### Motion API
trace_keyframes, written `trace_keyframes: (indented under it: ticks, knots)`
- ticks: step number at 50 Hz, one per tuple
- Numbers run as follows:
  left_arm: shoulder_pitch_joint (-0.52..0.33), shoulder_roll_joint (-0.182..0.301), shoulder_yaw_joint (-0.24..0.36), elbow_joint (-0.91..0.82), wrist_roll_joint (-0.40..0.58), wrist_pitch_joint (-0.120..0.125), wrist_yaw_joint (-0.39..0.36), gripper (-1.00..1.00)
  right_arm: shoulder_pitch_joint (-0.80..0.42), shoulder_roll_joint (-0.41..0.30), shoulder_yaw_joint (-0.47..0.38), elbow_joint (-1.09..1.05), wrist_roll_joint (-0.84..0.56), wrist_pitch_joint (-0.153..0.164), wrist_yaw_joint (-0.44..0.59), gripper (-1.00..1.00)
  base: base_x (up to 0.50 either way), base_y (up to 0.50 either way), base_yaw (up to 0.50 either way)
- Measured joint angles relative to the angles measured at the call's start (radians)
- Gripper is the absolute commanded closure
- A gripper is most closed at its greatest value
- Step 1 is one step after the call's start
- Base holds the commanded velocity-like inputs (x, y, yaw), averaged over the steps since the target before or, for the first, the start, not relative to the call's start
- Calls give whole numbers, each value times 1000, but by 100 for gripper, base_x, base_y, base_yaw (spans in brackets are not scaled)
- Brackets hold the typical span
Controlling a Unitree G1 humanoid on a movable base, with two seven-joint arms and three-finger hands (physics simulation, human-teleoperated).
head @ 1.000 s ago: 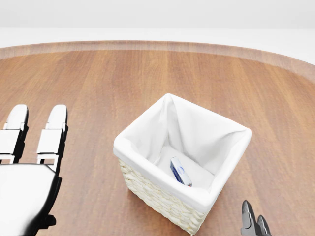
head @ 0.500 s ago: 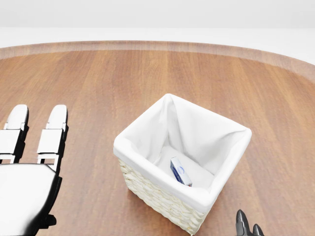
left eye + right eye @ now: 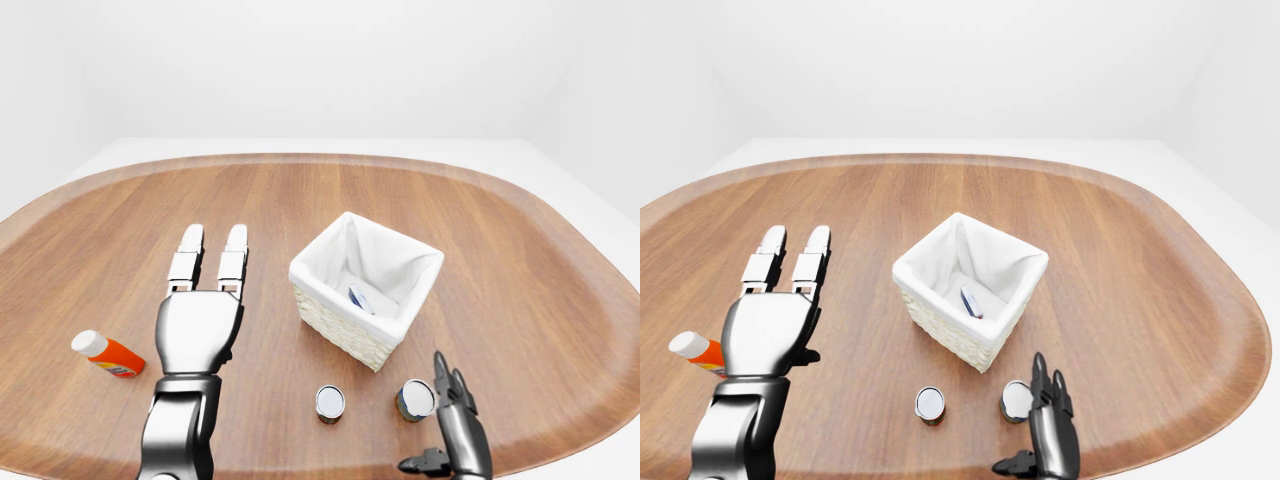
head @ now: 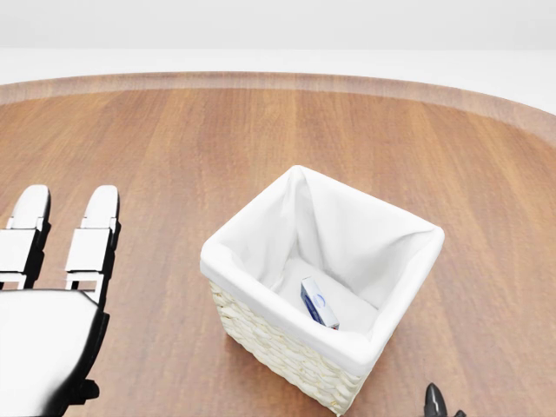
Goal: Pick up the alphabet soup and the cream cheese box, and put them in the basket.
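The wicker basket (image 4: 261,294) with a white cloth lining stands in the middle of the wooden table. The blue and white cream cheese box (image 4: 318,302) lies inside it. Two small cans stand upright below the basket in the left-eye view, silver ends up: one (image 3: 329,402) to the left, one (image 3: 416,399) to the right. I cannot read which is the alphabet soup. My right hand (image 3: 447,375) is open, fingers pointing up, just right of the right can, not closed on it. My left hand (image 3: 213,242) is open and empty, left of the basket.
An orange bottle with a white cap (image 3: 108,353) lies at the left of the table, beside my left forearm. The table's rounded edge (image 3: 560,440) runs close below the cans and my right hand.
In the head view, my right hand's fingertips have sunk toward the bottom edge, so only their tips show now. The left hand, basket and box have not moved.
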Motion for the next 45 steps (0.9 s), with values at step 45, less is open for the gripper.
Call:
trace_keyframes:
  ticks: [45]
  knots:
    - [-1,1,-2,4,5,2,-2,-100,-142,61,-139,136,87,0,80,-100,0,0,0]
